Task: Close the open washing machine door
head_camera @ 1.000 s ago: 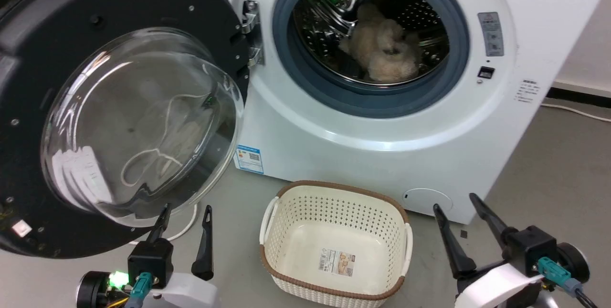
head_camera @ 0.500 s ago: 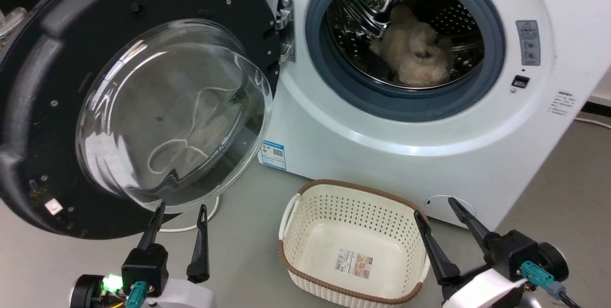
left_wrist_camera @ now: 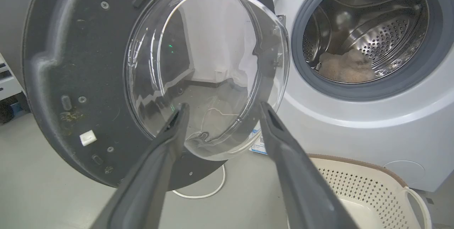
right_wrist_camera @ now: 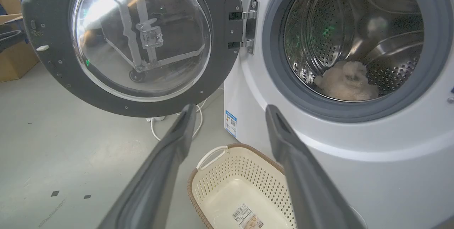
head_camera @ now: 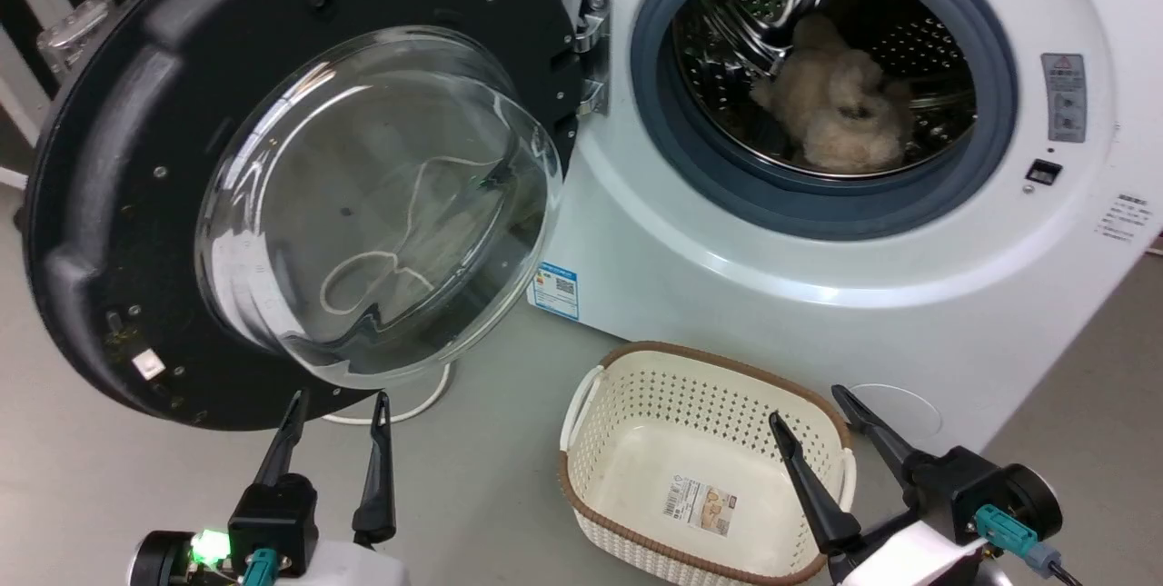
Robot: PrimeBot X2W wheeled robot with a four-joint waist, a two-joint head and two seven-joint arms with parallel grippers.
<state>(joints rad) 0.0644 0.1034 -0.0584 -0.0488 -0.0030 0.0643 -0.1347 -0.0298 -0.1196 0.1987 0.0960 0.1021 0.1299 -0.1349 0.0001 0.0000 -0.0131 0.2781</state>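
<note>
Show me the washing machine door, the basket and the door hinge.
washing machine door [head_camera: 382, 204]: head view, centre of the glass bowl.
basket [head_camera: 690, 409]: head view, perforated back wall.
door hinge [right_wrist_camera: 251, 26]: right wrist view, metal plate.

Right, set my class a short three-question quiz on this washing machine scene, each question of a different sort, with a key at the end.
1. True or false: the washing machine door stands wide open.
2. What lies inside the washing machine? A: folded jeans. B: a pale fluffy item. C: a red towel.
3. Fill in the gap: the left gripper and the right gripper are both ___, holding nothing.
Key: 1 true; 2 B; 3 open.
</note>
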